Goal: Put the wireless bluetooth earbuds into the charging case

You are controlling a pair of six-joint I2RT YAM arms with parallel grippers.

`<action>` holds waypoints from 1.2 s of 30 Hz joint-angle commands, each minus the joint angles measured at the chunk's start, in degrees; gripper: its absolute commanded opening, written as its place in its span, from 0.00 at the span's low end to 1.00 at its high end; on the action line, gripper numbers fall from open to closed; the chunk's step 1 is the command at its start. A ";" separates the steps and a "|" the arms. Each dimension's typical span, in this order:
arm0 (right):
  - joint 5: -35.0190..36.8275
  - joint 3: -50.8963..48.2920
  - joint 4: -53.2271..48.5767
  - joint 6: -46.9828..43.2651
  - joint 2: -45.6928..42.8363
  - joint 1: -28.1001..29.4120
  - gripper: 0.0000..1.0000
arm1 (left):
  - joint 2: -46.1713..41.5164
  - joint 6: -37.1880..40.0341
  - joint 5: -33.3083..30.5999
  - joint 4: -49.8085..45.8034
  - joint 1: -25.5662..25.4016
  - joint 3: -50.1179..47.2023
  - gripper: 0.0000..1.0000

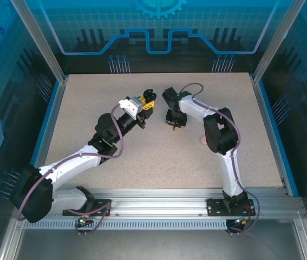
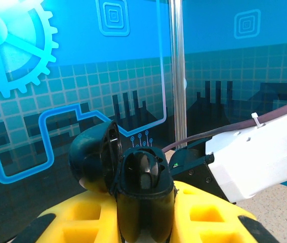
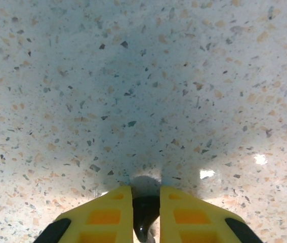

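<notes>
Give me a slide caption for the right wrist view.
Right gripper closed on a black earbud just above the speckled table.

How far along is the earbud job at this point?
Done: nothing clearly seated; the open black case interior is hard to read. In hand: left gripper holds it raised; right gripper pinches a black earbud at the table. Left: inserting it.

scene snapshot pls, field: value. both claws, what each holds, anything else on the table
left claw: shut on black case, held above table
case lid: open
right claw: pointing down, shut on black earbud
earbud position: close to tabletop, between the yellow fingers
other: small pink item on table by right arm, partly hidden
</notes>
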 commanded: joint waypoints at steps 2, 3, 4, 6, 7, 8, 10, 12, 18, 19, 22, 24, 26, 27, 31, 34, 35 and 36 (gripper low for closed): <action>0.21 -2.83 -0.74 -1.35 -1.95 -0.88 0.12 | -1.24 -0.88 -0.88 1.84 0.30 0.28 0.00; 0.17 -3.35 -0.04 -1.64 -2.82 -0.79 0.12 | -1.30 -1.01 -0.87 1.84 0.29 0.32 0.00; 0.15 -3.87 0.78 -1.84 -3.76 -0.73 0.12 | -1.33 -0.95 -0.84 1.75 0.32 0.37 0.00; 0.09 -5.38 2.84 -2.60 -6.26 -0.60 0.12 | -1.55 -0.91 -0.86 1.49 0.34 0.43 0.00; 0.14 -5.84 3.39 -3.00 -7.36 -0.56 0.12 | -1.64 -0.79 -0.83 1.43 0.37 0.49 0.00; 0.20 -6.29 3.86 -3.58 -8.61 -0.48 0.12 | -1.75 -0.73 -0.82 1.35 0.37 0.42 0.00; 0.34 -6.73 4.18 -4.65 -10.76 -0.39 0.12 | -2.09 -0.64 -0.79 1.10 0.32 0.48 0.00; 0.69 -7.32 4.66 -6.07 -13.26 -0.31 0.12 | -2.37 -0.62 -0.62 0.91 0.32 0.60 0.00; 1.22 -9.28 6.41 -10.15 -22.41 -0.02 0.12 | -3.51 -0.36 0.43 0.36 0.34 0.93 0.00; 1.29 -9.59 6.71 -10.93 -24.17 -0.01 0.12 | -3.66 -0.21 0.55 0.20 0.33 1.09 0.00; 1.66 -9.81 7.43 -13.48 -29.16 0.34 0.12 | -3.88 0.08 0.87 -0.56 0.32 1.61 0.00; 1.65 -9.34 7.60 -15.20 -31.90 0.59 0.12 | -3.92 -0.03 1.15 -0.63 0.29 1.86 0.00; 1.68 -8.76 7.79 -17.01 -34.67 0.96 0.12 | -3.88 -0.24 1.62 -0.69 0.35 2.07 0.00; 1.45 -8.65 8.00 -17.62 -35.80 1.12 0.12 | -3.83 -0.33 1.89 -0.74 0.34 2.20 0.00; 0.10 -8.50 10.37 -20.50 -41.52 1.91 0.13 | -3.66 -0.68 2.66 -0.75 0.31 2.33 0.00; -0.91 -8.42 12.33 -22.18 -45.31 2.63 0.13 | -3.44 -1.05 3.53 -0.78 0.31 2.76 0.00; -1.31 -8.31 13.06 -22.64 -46.40 2.75 0.13 | -3.39 -1.16 3.66 -0.79 0.31 2.85 0.00; -1.79 -8.17 13.60 -22.93 -47.36 2.96 0.14 | -3.26 -1.25 3.94 -0.80 0.33 2.99 0.00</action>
